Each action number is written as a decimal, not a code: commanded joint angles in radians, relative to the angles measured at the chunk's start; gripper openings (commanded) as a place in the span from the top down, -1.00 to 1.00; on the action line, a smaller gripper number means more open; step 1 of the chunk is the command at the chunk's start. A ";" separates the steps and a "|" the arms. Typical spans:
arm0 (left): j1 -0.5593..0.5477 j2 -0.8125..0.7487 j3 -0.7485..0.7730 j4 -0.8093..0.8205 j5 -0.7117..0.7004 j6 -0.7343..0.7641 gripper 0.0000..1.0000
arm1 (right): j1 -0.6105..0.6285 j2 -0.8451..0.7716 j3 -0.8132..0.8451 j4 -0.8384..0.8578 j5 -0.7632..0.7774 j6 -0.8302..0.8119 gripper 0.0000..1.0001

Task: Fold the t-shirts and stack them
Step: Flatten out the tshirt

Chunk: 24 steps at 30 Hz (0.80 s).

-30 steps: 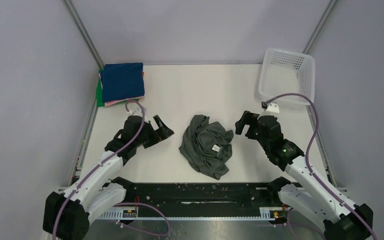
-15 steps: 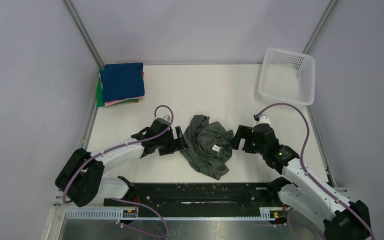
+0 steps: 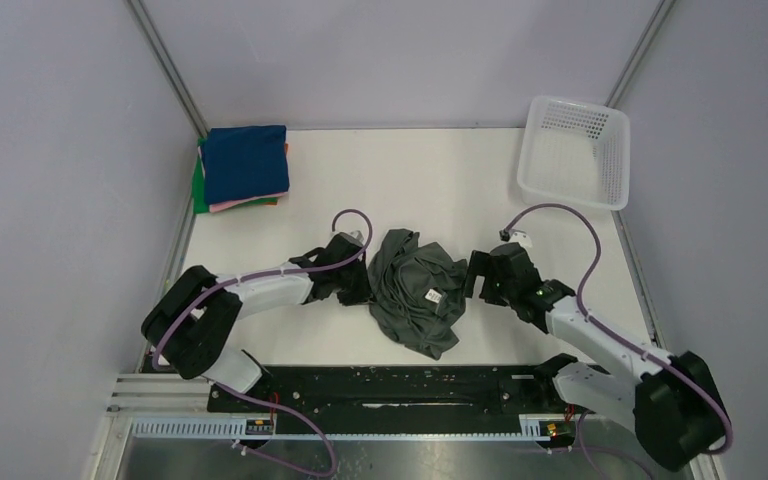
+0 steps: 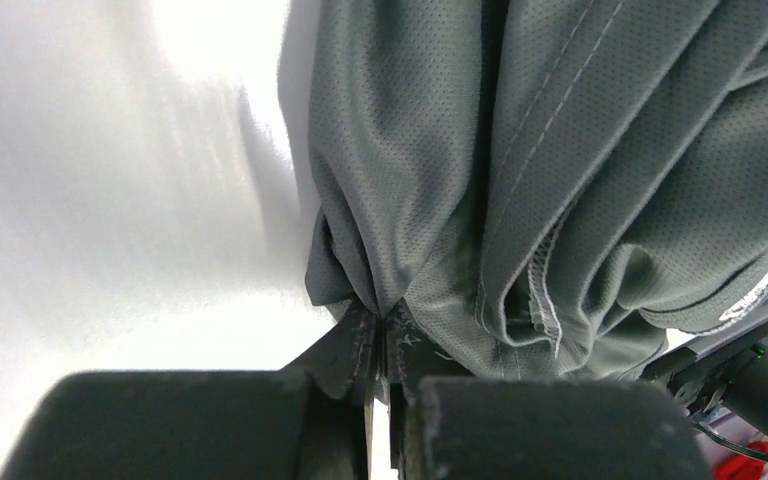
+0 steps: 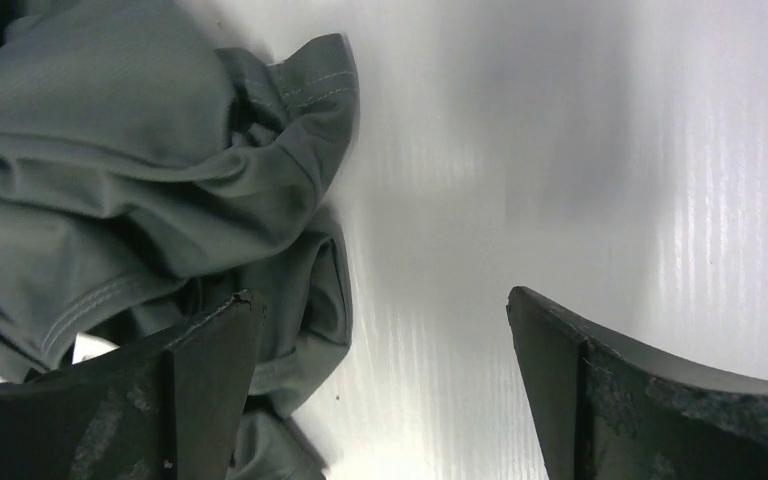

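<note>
Grey-green t-shirt [image 3: 415,290] lies at frame centre; basket [image 3: 572,150] sits at upper right. Left jaws clenched on shirt's left edge; right jaws released over its right edge.

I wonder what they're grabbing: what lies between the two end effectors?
The grey-green t-shirt, in the top view; the left end effector pinches its edge, the right end effector stands open.

Neck tag [image 3: 430,296]: small white label on the grey t-shirt [image 3: 410,275], near the fingers of the right gripper [image 3: 470,276]; print too small to read.
Other text: none readable.
</note>
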 commanded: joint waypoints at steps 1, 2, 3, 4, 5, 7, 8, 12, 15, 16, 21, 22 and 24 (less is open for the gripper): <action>-0.001 -0.105 0.008 -0.063 -0.095 0.014 1.00 | 0.003 0.142 0.095 0.100 0.057 0.030 -0.97; -0.001 -0.119 0.007 -0.078 -0.105 0.017 1.00 | 0.003 0.182 0.112 0.111 0.060 0.031 -0.94; -0.001 -0.129 0.008 -0.095 -0.112 0.018 1.00 | 0.003 0.219 0.128 0.121 0.060 0.026 -0.88; -0.002 -0.136 0.011 -0.106 -0.115 0.020 1.00 | 0.003 0.259 0.146 0.134 0.059 0.020 -0.82; -0.001 -0.140 0.009 -0.111 -0.115 0.021 1.00 | 0.003 0.298 0.162 0.149 0.058 0.019 -0.77; -0.001 -0.146 0.004 -0.111 -0.115 0.019 1.00 | 0.003 0.366 0.183 0.199 0.040 0.017 -0.71; -0.001 -0.148 0.004 -0.112 -0.114 0.019 1.00 | 0.003 0.399 0.193 0.211 0.025 0.020 -0.67; -0.001 -0.159 0.006 -0.119 -0.126 0.015 1.00 | 0.004 0.523 0.228 0.309 -0.101 -0.003 -0.33; -0.001 -0.177 0.014 -0.138 -0.138 0.016 1.00 | 0.004 0.582 0.240 0.329 -0.154 -0.014 0.11; -0.001 -0.186 0.021 -0.156 -0.173 0.024 1.00 | 0.004 0.589 0.238 0.336 -0.157 -0.016 0.34; 0.001 -0.266 0.113 -0.302 -0.321 0.066 1.00 | 0.005 0.455 0.220 0.362 -0.136 -0.061 1.00; 0.000 -0.292 0.137 -0.330 -0.350 0.075 1.00 | 0.005 0.396 0.217 0.358 -0.123 -0.077 1.00; -0.001 -0.353 0.190 -0.387 -0.406 0.096 1.00 | 0.005 0.268 0.221 0.339 -0.099 -0.123 1.00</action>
